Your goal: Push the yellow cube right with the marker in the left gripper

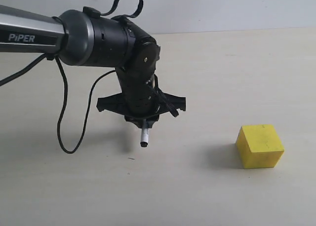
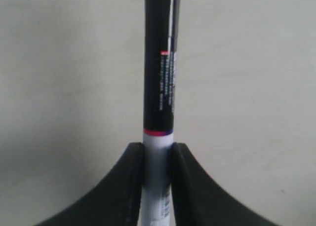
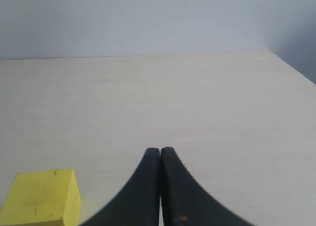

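The yellow cube [image 1: 259, 146] rests on the table at the right of the exterior view; the right wrist view catches it too, as the yellow cube [image 3: 42, 197]. My left gripper [image 1: 143, 122] hangs over the table's middle, well to the left of the cube, shut on the marker [image 1: 144, 136], whose white barrel and black end point down just above the tabletop. In the left wrist view the marker [image 2: 158, 88] runs out from between the left gripper [image 2: 158, 149] fingers, black cap foremost. My right gripper [image 3: 160, 151] is shut on nothing, beside the cube and apart from it.
The pale wooden table [image 1: 222, 68] stretches back to a light wall. A black cable [image 1: 64, 122] loops down from the left arm to the tabletop. The right arm does not show in the exterior view.
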`<state>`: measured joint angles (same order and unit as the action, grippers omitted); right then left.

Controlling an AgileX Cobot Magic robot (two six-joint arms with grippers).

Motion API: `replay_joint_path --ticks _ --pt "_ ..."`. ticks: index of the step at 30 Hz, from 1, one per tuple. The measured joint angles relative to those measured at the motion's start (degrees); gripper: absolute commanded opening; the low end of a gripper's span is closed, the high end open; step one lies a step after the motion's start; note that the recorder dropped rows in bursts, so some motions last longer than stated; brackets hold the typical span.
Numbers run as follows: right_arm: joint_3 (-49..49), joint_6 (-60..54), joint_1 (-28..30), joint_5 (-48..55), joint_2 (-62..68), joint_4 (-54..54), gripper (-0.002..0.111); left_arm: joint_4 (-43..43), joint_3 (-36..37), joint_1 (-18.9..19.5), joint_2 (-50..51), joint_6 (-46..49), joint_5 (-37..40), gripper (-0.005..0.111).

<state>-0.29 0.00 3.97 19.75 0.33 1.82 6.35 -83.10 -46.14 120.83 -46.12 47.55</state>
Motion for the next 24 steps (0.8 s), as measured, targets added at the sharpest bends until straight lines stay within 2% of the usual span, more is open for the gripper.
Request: replay_joint_path --ticks 14,17,24 --pt "0.0 0.0 0.0 0.0 0.0 0.0 0.0 -0.83 -0.02 0.92 2.49 -1.36 0.0 0.002" --pt "0.0 0.0 0.0 0.0 0.0 0.0 0.0 -0.83 -0.02 0.92 2.49 -1.6 0.0 0.012" --pt "0.0 0.0 0.0 0.0 0.0 0.0 0.0 -0.83 -0.02 0.92 2.57 -1.69 0.0 0.051"
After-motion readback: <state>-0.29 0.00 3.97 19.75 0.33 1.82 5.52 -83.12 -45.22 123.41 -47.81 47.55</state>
